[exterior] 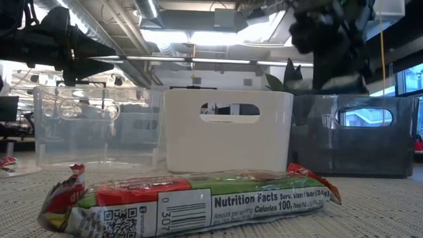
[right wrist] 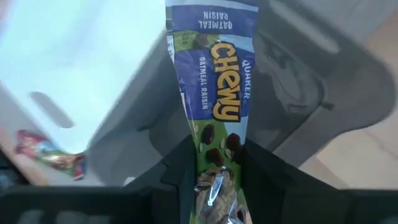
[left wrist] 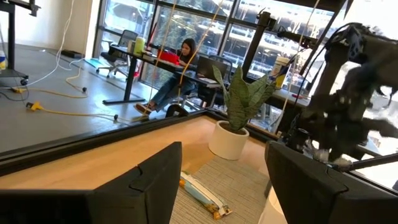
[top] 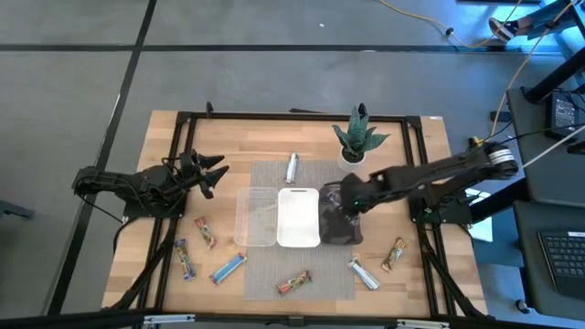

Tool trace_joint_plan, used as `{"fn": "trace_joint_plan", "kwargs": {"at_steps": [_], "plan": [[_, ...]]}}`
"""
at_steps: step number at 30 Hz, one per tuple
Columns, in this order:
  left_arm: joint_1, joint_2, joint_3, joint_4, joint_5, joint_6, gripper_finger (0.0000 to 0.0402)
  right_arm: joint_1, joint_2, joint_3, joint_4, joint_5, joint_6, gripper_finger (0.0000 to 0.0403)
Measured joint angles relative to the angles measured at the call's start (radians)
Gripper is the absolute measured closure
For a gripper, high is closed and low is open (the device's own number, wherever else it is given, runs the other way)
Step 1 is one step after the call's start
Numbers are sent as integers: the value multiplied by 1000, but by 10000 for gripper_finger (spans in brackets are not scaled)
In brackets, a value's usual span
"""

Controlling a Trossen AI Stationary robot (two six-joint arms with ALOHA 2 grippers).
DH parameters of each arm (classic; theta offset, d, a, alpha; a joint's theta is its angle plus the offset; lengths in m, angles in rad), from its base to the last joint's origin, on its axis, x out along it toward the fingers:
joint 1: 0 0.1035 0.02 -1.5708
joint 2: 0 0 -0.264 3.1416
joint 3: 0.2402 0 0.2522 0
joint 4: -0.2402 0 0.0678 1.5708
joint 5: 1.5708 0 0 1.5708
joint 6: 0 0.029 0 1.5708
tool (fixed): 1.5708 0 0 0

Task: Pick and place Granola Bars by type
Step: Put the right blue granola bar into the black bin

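Observation:
My right gripper (right wrist: 214, 157) (top: 345, 196) is shut on a blue Quaker Chewy granola bar (right wrist: 211, 74) and hovers over the dark grey bin (top: 337, 226) (right wrist: 298, 93), beside the white bin (top: 298, 217). In the low view it shows above that bin (exterior: 350, 135). My left gripper (top: 212, 171) (left wrist: 224, 155) is open and holds nothing, raised over the table's left part. A silver bar (top: 292, 167) (left wrist: 202, 196) lies flat on the mat near the plant. Several more bars lie flat along the near side, among them a red-green one (top: 294, 283) (exterior: 185, 201). My right gripper pinches the blue bar between its two fingers by its body. The fingers point down from above and lie along the bar. The bar is lifted clear and its free end (right wrist: 211, 18) reaches out beyond the fingertips, over the dark grey bin.
A clear bin (top: 258, 217) stands left of the white one on a grey mat (top: 265, 178). A potted green plant (top: 356, 139) stands at the mat's far right corner. Loose bars lie left (top: 204, 231) and right (top: 394, 254) of the mat. A person sits at a desk far behind.

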Motion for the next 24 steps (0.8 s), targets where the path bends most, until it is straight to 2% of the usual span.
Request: {"fn": "trace_joint_plan", "kwargs": {"at_steps": [6, 11, 19, 24], "plan": [[0, 0, 0, 0, 0, 0, 176, 6, 132, 0, 6, 0, 78, 288], [0, 0, 0, 0, 0, 0, 177, 6, 206, -1, 17, -4, 81, 288], [0, 0, 0, 0, 0, 0, 178, 5, 247, -1, 78, -106, 80, 288], [0, 0, 0, 0, 0, 0, 176, 5, 247, -1, 88, -124, 80, 288]]}}
